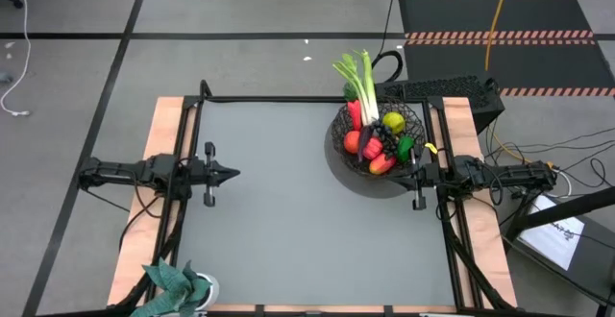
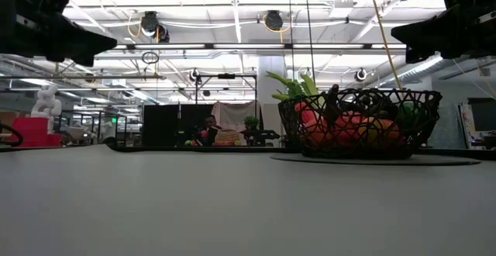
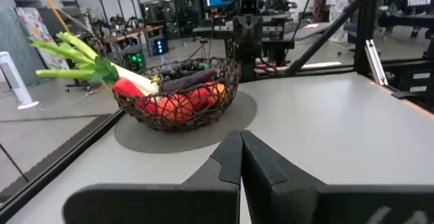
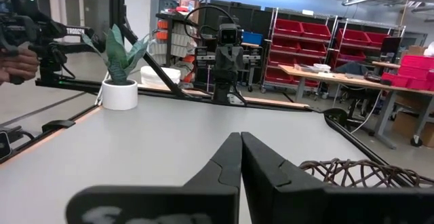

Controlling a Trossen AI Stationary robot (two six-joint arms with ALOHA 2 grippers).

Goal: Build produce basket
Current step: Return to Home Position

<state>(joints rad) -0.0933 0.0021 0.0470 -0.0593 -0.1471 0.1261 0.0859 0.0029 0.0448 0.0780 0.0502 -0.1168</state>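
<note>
Two closed empty hands, left hand point(image 1: 233, 174) well apart from basket point(image 1: 420, 120), right hand point(image 1: 399, 176) near it, produce point(image 1: 370, 142) heaped inside

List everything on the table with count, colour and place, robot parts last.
Table: one, grey top, wood side strips, under both arms.
Basket: one, black wire, right side of the table.
Mat: one, grey, round, under the basket.
Produce: several, red, orange, yellow, green, dark purple, heaped in the basket.
Leek: one, white and green, sticking out over the basket's rim.
Potted plant: one, teal leaves, white pot, bottom-left corner in the high view.
Left pincer: one, dark, shut, left side.
Right pincer: one, dark, shut, beside the basket.
</note>
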